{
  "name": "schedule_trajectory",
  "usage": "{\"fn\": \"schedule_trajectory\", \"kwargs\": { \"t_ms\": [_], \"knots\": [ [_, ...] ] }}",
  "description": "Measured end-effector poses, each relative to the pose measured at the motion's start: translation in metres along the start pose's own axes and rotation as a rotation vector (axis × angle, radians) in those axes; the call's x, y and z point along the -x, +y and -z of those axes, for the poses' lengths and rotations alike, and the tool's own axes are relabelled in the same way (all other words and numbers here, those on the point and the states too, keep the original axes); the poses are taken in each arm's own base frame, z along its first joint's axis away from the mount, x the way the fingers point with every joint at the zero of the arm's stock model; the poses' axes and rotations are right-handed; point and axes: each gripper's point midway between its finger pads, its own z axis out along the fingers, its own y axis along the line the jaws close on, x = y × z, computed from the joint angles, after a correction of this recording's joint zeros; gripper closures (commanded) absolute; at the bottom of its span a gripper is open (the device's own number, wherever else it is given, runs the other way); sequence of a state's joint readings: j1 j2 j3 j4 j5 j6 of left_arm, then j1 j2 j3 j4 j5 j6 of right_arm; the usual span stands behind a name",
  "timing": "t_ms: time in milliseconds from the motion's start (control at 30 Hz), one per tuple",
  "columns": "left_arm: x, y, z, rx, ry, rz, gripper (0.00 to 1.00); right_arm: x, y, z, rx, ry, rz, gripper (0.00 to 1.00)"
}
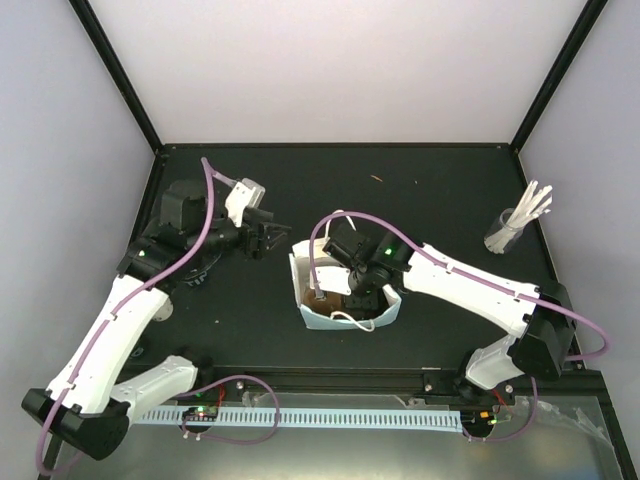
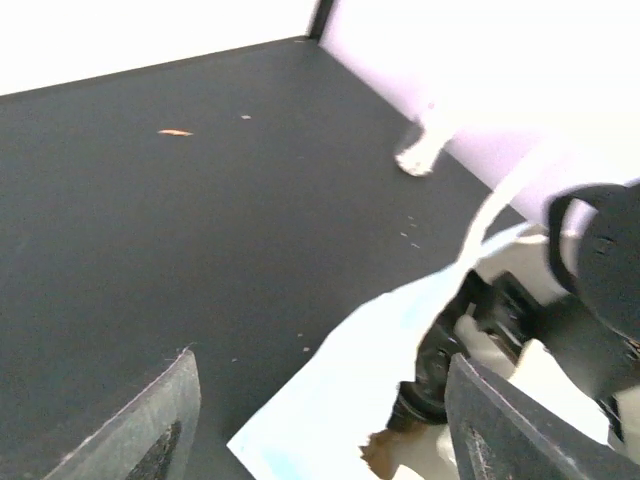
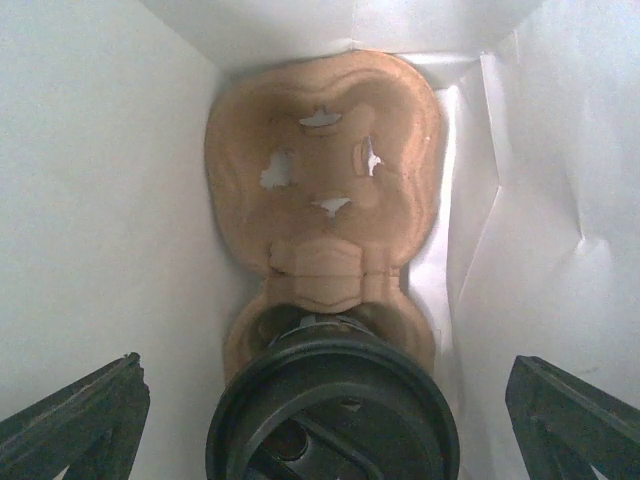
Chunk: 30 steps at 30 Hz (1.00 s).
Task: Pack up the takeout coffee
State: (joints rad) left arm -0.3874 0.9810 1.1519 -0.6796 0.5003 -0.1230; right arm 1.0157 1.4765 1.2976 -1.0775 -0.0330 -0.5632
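Observation:
Looking down into the bag in the right wrist view, a brown pulp cup carrier lies on the bottom. A cup with a black lid sits in its near hole; only the lid shows. My right gripper hangs over that lid, open, with a finger far out on each side and nothing held. In the top view the right gripper reaches into the light-blue bag. My left gripper is just left of the bag, open. In its wrist view, the left gripper has the bag's wall between its spread fingers, untouched.
A clear glass of white sticks stands at the back right of the black table. It appears blurred in the left wrist view. A small brown scrap lies near the back edge. White walls close in the table on three sides.

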Motion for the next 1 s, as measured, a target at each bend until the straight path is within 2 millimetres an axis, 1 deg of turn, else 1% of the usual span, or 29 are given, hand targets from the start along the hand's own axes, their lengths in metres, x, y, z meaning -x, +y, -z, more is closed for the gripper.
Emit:
{"fn": "schedule_trajectory", "kwargs": {
  "t_ms": [67,133,267,367,533,633,667,733,767,867,1000],
  "knots": [
    [-0.002,-0.01,-0.001,-0.061,0.008,-0.03,0.34,0.001,0.0,-0.001,0.005,-0.003,0.008,0.0],
    [-0.005,-0.015,-0.008,-0.114,0.029,-0.053,0.36,0.002,0.001,-0.001,0.01,-0.009,0.017,0.0],
    [-0.02,-0.015,-0.026,-0.181,0.09,-0.083,0.36,0.005,0.001,0.0,0.011,-0.023,0.03,0.0],
    [-0.025,-0.019,-0.031,-0.213,0.108,-0.117,0.39,0.006,0.0,0.0,0.009,-0.029,0.035,0.0],
    [-0.031,-0.036,-0.04,-0.285,0.153,-0.172,0.49,0.008,0.001,0.001,0.008,-0.04,0.041,0.0],
    [-0.038,-0.044,-0.049,-0.319,0.198,-0.196,0.6,0.009,0.0,0.005,0.0,-0.053,0.043,0.0],
    [-0.042,-0.045,-0.051,-0.327,0.216,-0.199,0.67,0.01,0.0,0.006,-0.004,-0.058,0.043,0.0],
    [-0.048,-0.046,-0.055,-0.331,0.243,-0.196,0.9,0.011,-0.002,0.01,-0.014,-0.071,0.044,0.0],
    [-0.05,-0.045,-0.056,-0.33,0.254,-0.201,0.97,0.012,-0.002,0.011,-0.019,-0.078,0.044,0.0],
    [-0.051,-0.042,-0.06,-0.317,0.281,-0.198,0.98,0.015,-0.004,0.017,-0.035,-0.102,0.049,0.0],
    [-0.046,-0.04,-0.063,-0.307,0.298,-0.197,0.99,0.02,-0.006,0.033,-0.082,-0.166,0.058,0.0]
  ]
}}
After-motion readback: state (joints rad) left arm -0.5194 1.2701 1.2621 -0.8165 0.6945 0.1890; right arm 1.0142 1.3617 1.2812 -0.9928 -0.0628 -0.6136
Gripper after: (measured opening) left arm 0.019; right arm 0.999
